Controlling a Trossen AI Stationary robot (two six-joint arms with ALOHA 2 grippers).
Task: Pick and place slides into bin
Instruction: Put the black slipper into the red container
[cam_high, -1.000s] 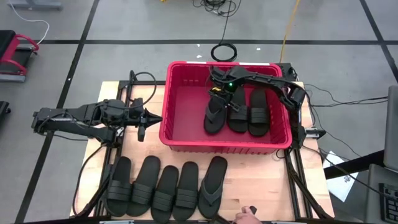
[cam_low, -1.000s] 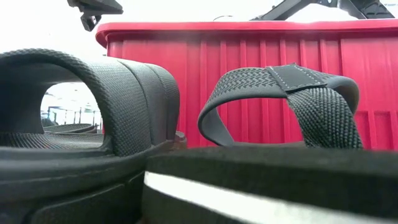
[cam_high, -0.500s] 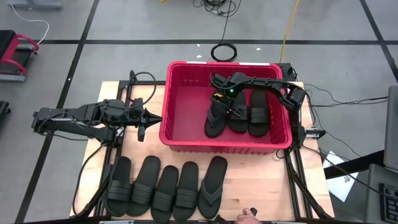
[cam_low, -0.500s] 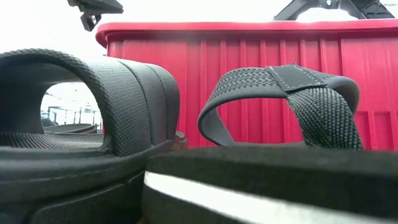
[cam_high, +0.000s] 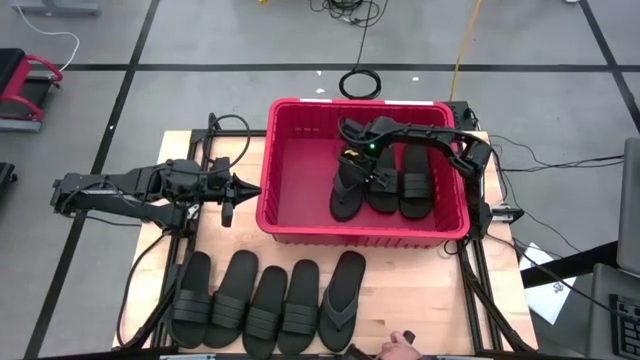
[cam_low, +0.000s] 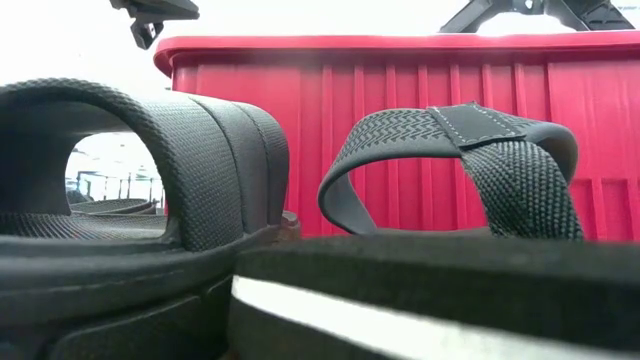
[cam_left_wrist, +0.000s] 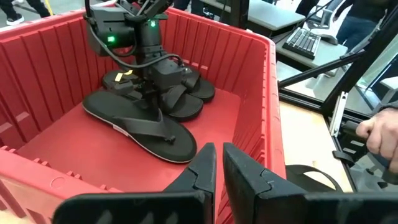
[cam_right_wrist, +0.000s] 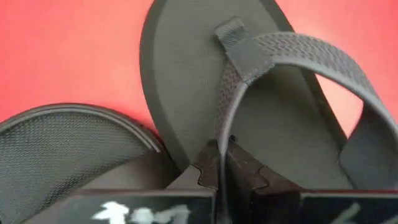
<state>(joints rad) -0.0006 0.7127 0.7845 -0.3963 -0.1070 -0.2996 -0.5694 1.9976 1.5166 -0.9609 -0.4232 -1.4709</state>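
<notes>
Red bin (cam_high: 290, 170), two slides (cam_high: 383, 180) and a flip-flop inside

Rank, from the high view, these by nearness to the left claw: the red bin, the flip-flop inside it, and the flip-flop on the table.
From the left claw, at the table's left:
1. The bin: its left wall is just beside the claw.
2. The flip-flop in the bin: mid-bin, at the right claw.
3. The flip-flop on the table: right end of the front row.
</notes>
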